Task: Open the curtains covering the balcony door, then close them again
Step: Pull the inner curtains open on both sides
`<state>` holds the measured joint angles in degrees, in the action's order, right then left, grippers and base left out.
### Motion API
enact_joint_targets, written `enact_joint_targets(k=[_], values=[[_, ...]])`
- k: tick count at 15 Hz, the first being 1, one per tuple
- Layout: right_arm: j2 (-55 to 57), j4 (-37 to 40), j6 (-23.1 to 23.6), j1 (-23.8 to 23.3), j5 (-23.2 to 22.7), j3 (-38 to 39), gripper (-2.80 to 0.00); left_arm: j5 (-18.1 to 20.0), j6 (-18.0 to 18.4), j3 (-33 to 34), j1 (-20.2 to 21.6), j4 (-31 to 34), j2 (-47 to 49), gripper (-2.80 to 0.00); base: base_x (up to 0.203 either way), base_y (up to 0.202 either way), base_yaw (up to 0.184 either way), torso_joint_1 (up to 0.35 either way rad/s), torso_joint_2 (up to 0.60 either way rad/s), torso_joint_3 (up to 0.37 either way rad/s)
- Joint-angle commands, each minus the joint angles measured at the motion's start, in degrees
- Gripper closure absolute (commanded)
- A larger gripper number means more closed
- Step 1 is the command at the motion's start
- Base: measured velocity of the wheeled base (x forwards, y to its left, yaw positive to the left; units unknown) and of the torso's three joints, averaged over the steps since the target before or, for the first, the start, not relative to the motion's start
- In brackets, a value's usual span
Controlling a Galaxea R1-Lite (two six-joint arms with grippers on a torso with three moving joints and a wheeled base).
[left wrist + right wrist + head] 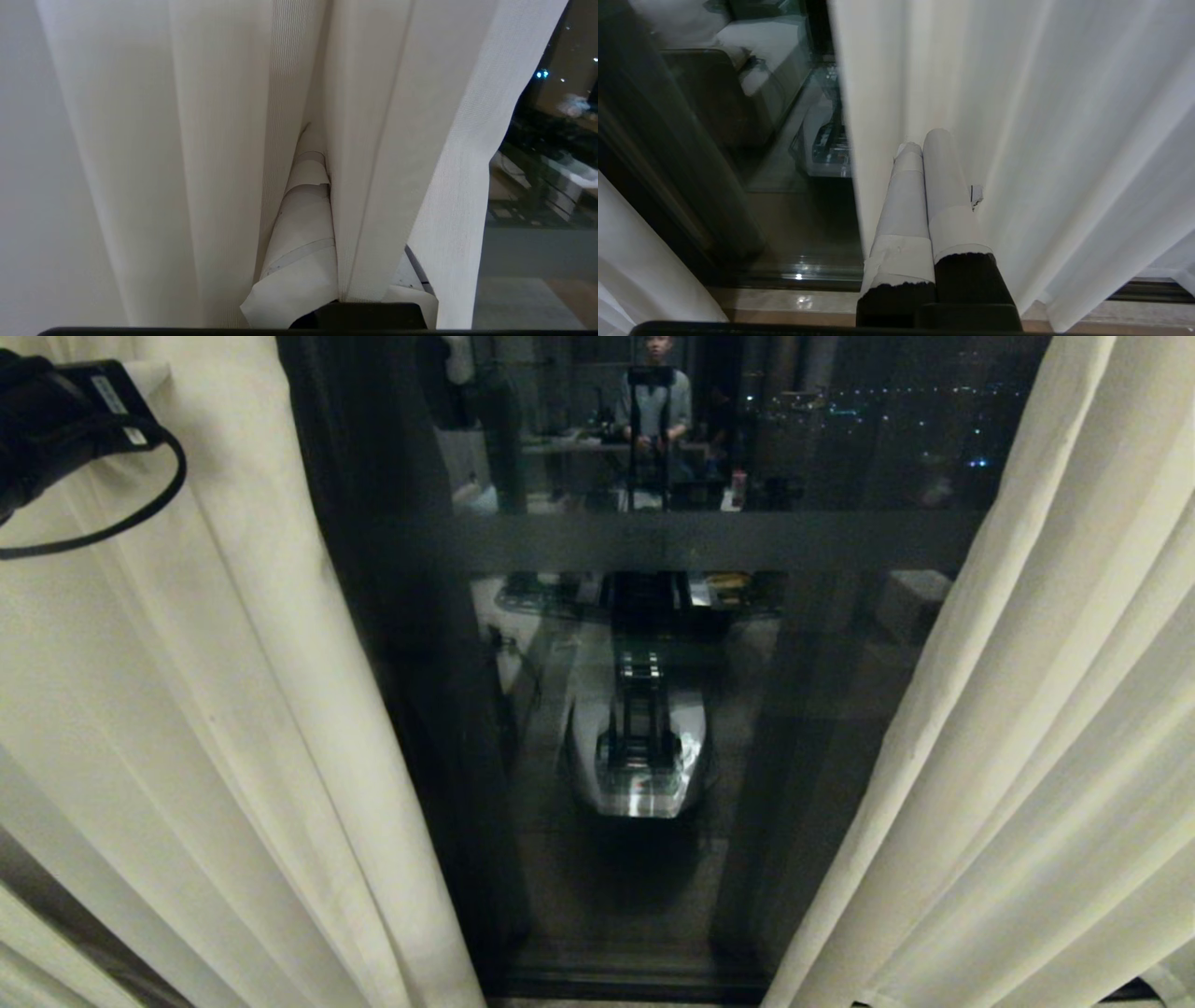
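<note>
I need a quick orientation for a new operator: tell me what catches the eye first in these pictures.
First, the dark glass of the balcony door down the middle of the head view, mirroring the robot and a person in the room behind. Cream curtains hang parted on both sides of it. The left gripper is shut on a fold of the left curtain; the right gripper is shut, beside the right curtain's edge.

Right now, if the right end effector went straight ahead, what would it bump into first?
Probably the right curtain. The shut right end effector already points along its folds beside the balcony door; how near the cloth is stays unclear.
</note>
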<state>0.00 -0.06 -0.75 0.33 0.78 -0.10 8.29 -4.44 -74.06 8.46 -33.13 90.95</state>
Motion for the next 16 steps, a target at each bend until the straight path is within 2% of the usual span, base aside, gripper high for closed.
enact_joint_targets(k=[1, 12, 16], values=[[0.0, 0.0, 0.0, 0.0, 0.0, 0.0, 0.00, 0.1, 0.0, 0.1, 0.1, -0.2, 0.3, 0.00, 0.000, 0.191, -0.001, 0.002, 0.01, 0.002], [0.1, 0.0, 0.0, 0.0, 0.0, 0.0, 0.00, -0.1, 0.0, 0.0, 0.1, -0.3, 0.5, 0.00, 0.000, 0.187, -0.001, 0.001, 0.00, 0.001], [0.0, 0.0, 0.0, 0.0, 0.0, 0.0, 0.00, -0.1, -0.3, -1.6, 0.4, -0.6, 2.2, 0.00, 0.000, 0.024, 0.000, 0.001, 0.00, -0.001]])
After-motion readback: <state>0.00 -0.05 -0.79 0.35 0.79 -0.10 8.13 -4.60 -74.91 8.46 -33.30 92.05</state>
